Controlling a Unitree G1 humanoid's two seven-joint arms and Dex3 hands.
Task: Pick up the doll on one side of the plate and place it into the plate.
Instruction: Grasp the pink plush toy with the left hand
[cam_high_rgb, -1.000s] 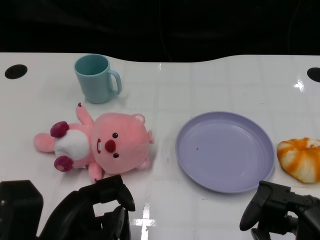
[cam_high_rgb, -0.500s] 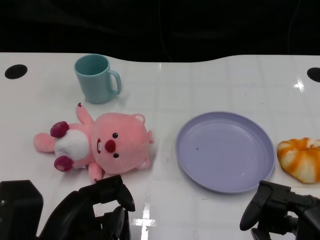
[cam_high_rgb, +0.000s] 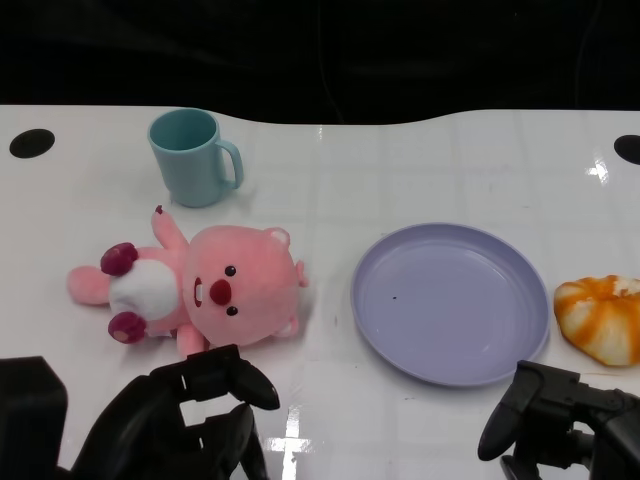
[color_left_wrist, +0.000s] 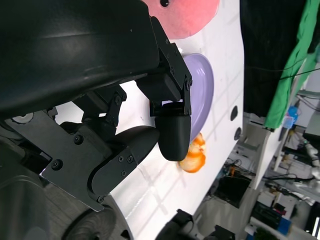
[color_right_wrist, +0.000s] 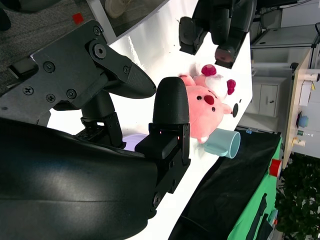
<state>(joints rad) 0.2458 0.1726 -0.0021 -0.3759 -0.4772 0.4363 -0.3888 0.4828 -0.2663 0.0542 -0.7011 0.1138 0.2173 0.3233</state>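
Right, the doll (cam_high_rgb: 195, 292) lies on its back on the white table (cam_high_rgb: 420, 160), well left of the plate (cam_high_rgb: 450, 302) and apart from it, with nothing touching it yet. Its big round head points toward the plate, its white belly and dark-red paws toward the table's left edge. The left hand (cam_high_rgb: 190, 415) hovers just near of the doll, fingers barely apart and holding nothing, one fingertip close by the doll's lower paw.

The step in hand looks like the reach-in for the grasp. The smart play would be to come down over the head or the neck, where the plush is thickest, and close firmly. Soft fabric gives under the fingers, so a shallow pinch on a limb would likely let the body dangle and swing. Lift it clear of the rim before carrying it across.

The plate is a smooth lilac disc with a low raised lip, glossy and probably plastic, bare inside but for a tiny dark speck. The doll is fuzzy pink plush, rounded everywhere. Behind it stands a teal mug (cam_high_rgb: 193, 157), handle turned right, clear of the reach. An orange-and-white pumpkin-shaped toy (cam_high_rgb: 601, 317) sits just beyond the plate's right rim. The right hand (cam_high_rgb: 550, 425) waits low by the plate's near edge, fingers nearly closed, empty.
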